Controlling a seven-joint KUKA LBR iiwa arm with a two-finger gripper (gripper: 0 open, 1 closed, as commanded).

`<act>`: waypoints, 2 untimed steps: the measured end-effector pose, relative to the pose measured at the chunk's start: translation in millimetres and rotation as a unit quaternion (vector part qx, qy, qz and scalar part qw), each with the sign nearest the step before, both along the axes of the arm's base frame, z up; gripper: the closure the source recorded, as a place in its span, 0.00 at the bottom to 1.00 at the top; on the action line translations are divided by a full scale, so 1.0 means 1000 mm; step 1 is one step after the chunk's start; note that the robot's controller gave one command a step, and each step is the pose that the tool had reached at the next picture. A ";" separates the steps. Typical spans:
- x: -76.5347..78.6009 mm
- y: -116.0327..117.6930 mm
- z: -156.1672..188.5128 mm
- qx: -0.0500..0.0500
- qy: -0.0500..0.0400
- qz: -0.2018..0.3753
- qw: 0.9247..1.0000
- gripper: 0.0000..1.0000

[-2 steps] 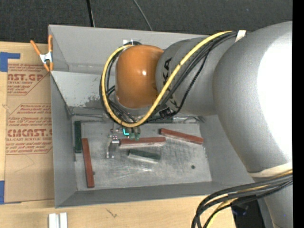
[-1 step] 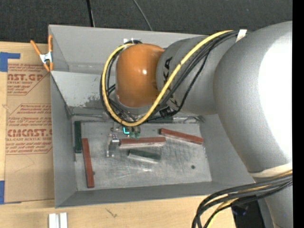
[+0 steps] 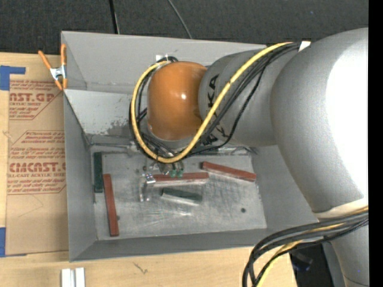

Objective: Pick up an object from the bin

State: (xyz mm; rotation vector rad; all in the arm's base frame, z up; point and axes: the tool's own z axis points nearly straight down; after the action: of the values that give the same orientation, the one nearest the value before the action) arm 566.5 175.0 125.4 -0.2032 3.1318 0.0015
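My gripper (image 3: 146,186) hangs low over the middle of the bin floor, just below the orange wrist cover. Right beside it lies a reddish-brown flat stick (image 3: 182,176), reaching from the gripper to the right. Just in front of that stick is a dark green bar (image 3: 181,192), with a clear plastic piece (image 3: 173,201) under it. None of these can be seen held by the gripper.
A second reddish-brown stick (image 3: 228,171) lies to the right, just in front of the arm. Along the left wall lie a long reddish-brown stick (image 3: 111,204) and a dark green strip (image 3: 97,172). The big arm covers the bin's right and back.
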 end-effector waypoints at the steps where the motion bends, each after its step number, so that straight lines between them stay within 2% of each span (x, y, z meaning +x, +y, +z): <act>1: -0.031 -0.086 -0.053 -0.001 0.006 0.091 0.996 1.00; 2: -0.031 -0.086 -0.053 -0.001 0.005 0.091 0.996 1.00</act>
State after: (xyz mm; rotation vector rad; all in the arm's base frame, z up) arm 535.8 89.1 72.8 -0.4899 3.1112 -0.0004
